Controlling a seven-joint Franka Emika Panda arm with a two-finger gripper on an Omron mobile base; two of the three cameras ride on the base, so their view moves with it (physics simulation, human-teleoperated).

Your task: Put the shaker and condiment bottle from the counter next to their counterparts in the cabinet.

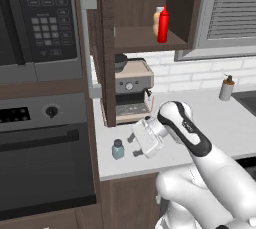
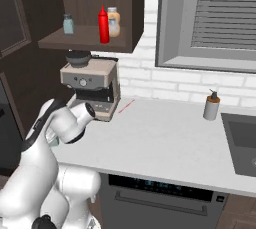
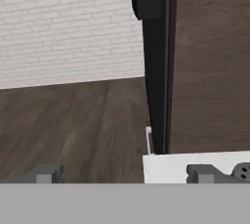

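Right under my cameras, the white arm reaches left over the counter, and my gripper (image 1: 136, 145) hangs low above the pale grey countertop (image 1: 220, 123) with its fingers spread apart and nothing between them. In the hand view the two dark fingertips (image 3: 46, 173) sit wide apart, looking past the counter's edge at a wood-grain floor, a white brick wall and a dark oven front.

Just left of the gripper, near but not touching, stands the shaker (image 1: 118, 149), a squat grey-blue jar with a darker cap. Behind them sits a steel coffee machine (image 1: 132, 90).

Above it, the dark brown cabinet (image 1: 145, 38) stands open, its door edge-on with a long grey bar handle (image 1: 87, 43). On its shelf the slim red condiment bottle (image 1: 163, 24) stands upright beside the peach-orange bottle (image 2: 114, 21). From the right I make out a second small grey-blue jar (image 2: 68, 23) further left on the shelf.

A grey pump dispenser (image 1: 227, 88) stands by the brick backsplash near the sink (image 2: 242, 140), which is cut off at the frame edge.
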